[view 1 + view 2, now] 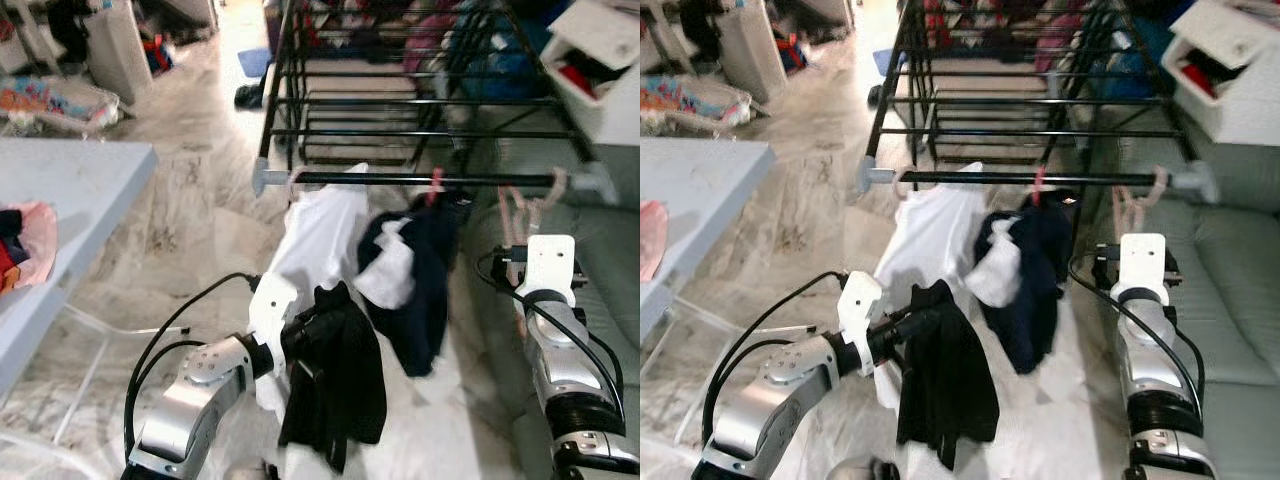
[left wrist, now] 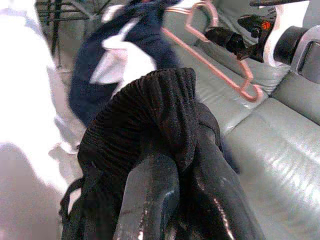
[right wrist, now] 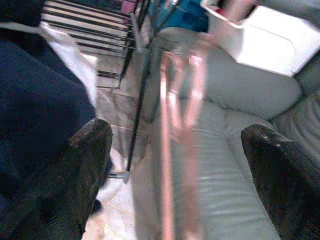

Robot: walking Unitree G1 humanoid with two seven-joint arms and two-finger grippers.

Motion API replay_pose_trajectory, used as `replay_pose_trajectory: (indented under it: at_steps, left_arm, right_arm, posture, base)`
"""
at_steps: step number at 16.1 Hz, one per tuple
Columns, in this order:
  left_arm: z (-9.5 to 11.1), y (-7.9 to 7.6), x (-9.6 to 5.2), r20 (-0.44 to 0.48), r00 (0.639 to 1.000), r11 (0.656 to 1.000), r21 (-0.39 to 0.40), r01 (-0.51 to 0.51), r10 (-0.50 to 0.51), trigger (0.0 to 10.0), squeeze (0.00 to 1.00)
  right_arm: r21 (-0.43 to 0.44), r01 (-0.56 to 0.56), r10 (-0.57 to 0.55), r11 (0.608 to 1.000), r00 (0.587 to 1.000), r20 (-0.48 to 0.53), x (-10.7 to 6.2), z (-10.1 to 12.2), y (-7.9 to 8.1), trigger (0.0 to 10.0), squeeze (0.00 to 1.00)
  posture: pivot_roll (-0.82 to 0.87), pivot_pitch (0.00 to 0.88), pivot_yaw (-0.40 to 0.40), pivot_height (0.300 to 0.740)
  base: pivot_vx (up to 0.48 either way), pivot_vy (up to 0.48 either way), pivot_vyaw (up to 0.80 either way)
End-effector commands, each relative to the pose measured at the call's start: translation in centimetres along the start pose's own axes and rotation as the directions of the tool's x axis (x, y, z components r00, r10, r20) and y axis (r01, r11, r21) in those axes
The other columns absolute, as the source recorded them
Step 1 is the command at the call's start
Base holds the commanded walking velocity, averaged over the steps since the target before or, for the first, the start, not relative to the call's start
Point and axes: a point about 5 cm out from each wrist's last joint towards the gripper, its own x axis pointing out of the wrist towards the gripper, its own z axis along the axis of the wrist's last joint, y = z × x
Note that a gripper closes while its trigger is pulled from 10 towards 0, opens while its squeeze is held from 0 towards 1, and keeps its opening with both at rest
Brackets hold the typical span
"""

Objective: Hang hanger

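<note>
Our right gripper (image 3: 175, 150) stands wide open, the pink hanger (image 3: 172, 150) between its fingers, untouched, its hook already over the rail (image 1: 420, 180) just ahead. It looks light, thin, stiff and slick, so we would grip the neck below the hook. Our left gripper (image 2: 170, 185) is clamped on soft black cloth (image 1: 340, 375).

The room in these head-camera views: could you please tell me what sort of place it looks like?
Most likely a lived-in home's living room doubling as a laundry-drying area: a black drying rack with garments hung on its front rail, a grey-green sofa on the robot's right, and a marble-patterned floor with household clutter further back.
</note>
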Motion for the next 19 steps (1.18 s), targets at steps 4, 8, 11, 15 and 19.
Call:
replay_pose_trajectory:
  at_steps: [4, 8, 11, 15, 19]
  left_arm:
    - [0.8, 0.1, 0.1, 0.023, 1.0, 1.0, 0.026, -0.001, 0.001, 10.0, 0.0]
    - [0.7, 0.0, 0.0, 0.023, 1.0, 1.0, 0.022, -0.007, 0.007, 10.0, 0.0]
    - [0.6, -0.1, 0.0, 0.016, 1.0, 1.0, 0.021, -0.003, 0.003, 10.0, 0.0]
    - [0.3, -0.2, 0.2, -0.003, 1.0, 1.0, 0.019, 0.017, -0.017, 10.0, 0.0]
    - [0.0, -0.7, 0.2, -0.013, 0.999, 0.999, 0.011, 0.03, -0.03, 10.0, 0.0]
  right_arm:
    - [-0.012, -0.013, 0.013, 1.0, 1.0, 0.013, 0.2, 0.3, 0.1, 10.0, 0.0]
    - [-0.021, 0.027, -0.026, 0.999, 0.998, 0.051, -0.7, 0.3, 0.0, 10.0, 0.0]
    - [-0.038, 0.024, -0.023, 0.999, 0.999, 0.026, -1.7, -0.8, 0.5, 10.0, 0.0]
    - [-0.069, -0.024, 0.017, 0.997, 0.995, -0.102, -0.4, -1.8, 0.2, 10.0, 0.0]
    - [-0.063, -0.081, 0.069, 0.995, 0.981, -0.181, 0.7, -2.0, 0.6, 0.0, 0.0]
  posture:
    - [0.0, 0.0, 0.008, 0.74]
    - [0.01, 0.0, -0.002, 0.74]
    - [0.01, 0.0, -0.002, 0.74]
    - [-0.01, 0.0, 0.005, 0.74]
    - [0.0, 0.0, -0.004, 0.74]
  base:
    - [0.231, 0.083, 0.0]
    - [0.0, 0.0, 0.0]
    - [0.0, 0.0, 0.0]
    - [0.0, 0.0, 0.0]
    - [0.0, 0.0, 0.0]
